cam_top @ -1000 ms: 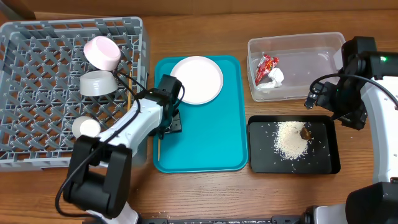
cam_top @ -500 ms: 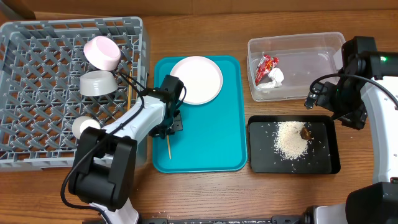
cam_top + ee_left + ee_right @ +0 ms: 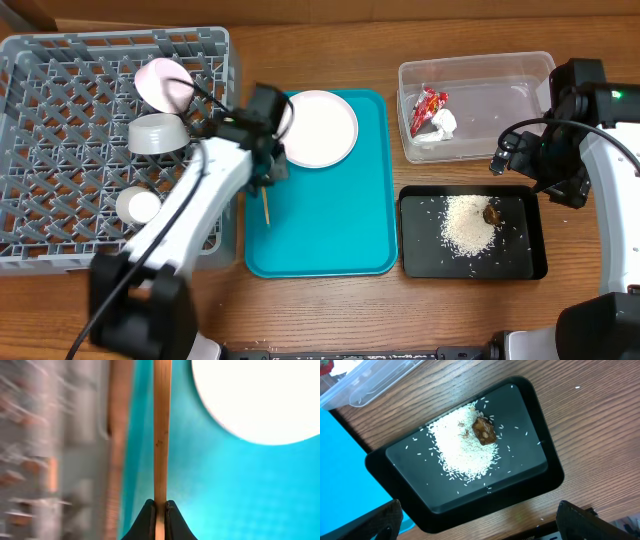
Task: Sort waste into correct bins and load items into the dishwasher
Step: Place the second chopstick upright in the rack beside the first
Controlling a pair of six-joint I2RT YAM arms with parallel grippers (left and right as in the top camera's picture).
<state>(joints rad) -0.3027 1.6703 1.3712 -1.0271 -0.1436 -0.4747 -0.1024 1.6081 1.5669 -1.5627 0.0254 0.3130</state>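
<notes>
My left gripper (image 3: 267, 182) is shut on a thin wooden chopstick (image 3: 161, 435), its jaws pinching the stick above the left edge of the teal tray (image 3: 340, 220). The chopstick's free end (image 3: 267, 208) hangs below the gripper in the overhead view. A white round plate (image 3: 318, 128) lies at the tray's far end. In the grey dish rack (image 3: 60, 150) sit a pink bowl (image 3: 163, 85), a grey bowl (image 3: 157, 133) and a small white dish (image 3: 138, 205). My right gripper (image 3: 485, 527) is open and empty over the black tray (image 3: 530, 485).
The black tray holds a pile of white rice (image 3: 466, 224) with a brown scrap (image 3: 491, 213). Behind it the clear tub (image 3: 510, 85) contains a red wrapper (image 3: 428, 106) and a white tissue (image 3: 443, 124). The rack's wall stands just left of the held chopstick.
My left gripper closed on the chopstick lying at the teal tray's left edge and carried it up and toward the far side. The right arm stayed still.
</notes>
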